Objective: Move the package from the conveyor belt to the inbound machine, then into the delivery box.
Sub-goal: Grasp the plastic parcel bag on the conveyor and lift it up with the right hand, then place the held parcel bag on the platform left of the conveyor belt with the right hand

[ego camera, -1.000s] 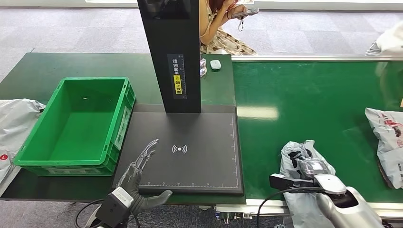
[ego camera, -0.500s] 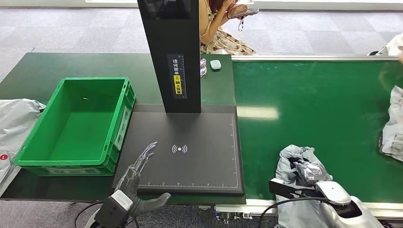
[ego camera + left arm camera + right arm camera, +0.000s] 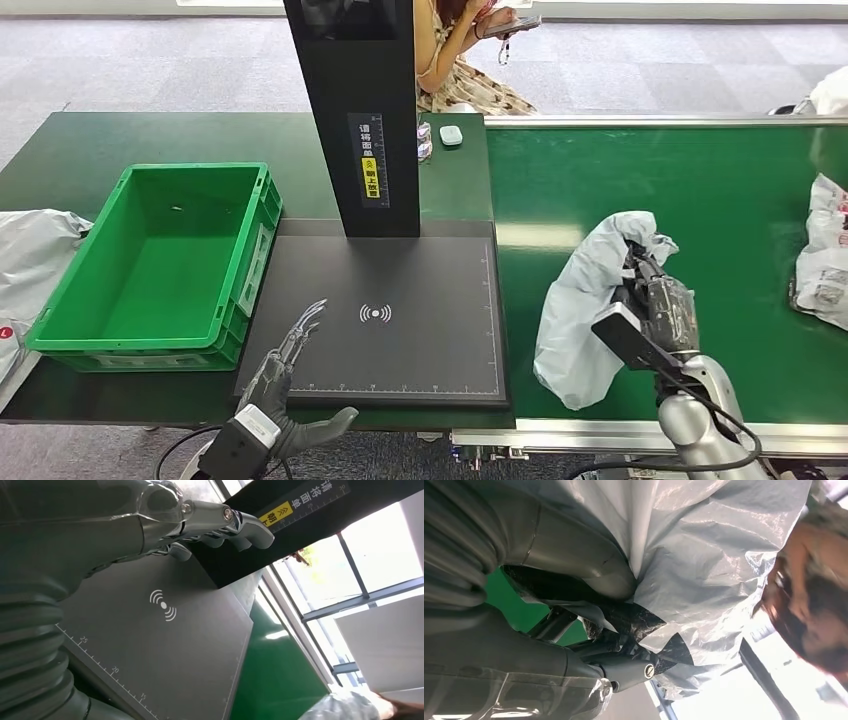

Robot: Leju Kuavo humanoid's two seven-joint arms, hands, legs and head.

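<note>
My right hand (image 3: 660,300) grips a grey plastic package (image 3: 585,305) and holds it up above the green conveyor belt (image 3: 700,190), just right of the inbound machine's dark scan plate (image 3: 400,340). The bag hangs down to the left of the hand. In the right wrist view the crumpled grey package (image 3: 704,560) is pinched between the thumb and the dark fingers (image 3: 624,667). My left hand (image 3: 290,365) hovers open over the plate's front left corner, fingers stretched forward; in the left wrist view the left hand (image 3: 150,525) reaches over the plate (image 3: 165,645). The green delivery box (image 3: 150,260) stands empty left of the plate.
The machine's black column (image 3: 355,110) rises behind the plate. More grey packages lie at the belt's right edge (image 3: 825,250) and left of the box (image 3: 30,250). A person (image 3: 465,50) sits behind the table holding a phone. A small white object (image 3: 452,135) lies near the column.
My right hand has lifted the package off the belt's near edge, up and farther away. The package at the belt's right has shifted rightward. My left hand has stayed put.
</note>
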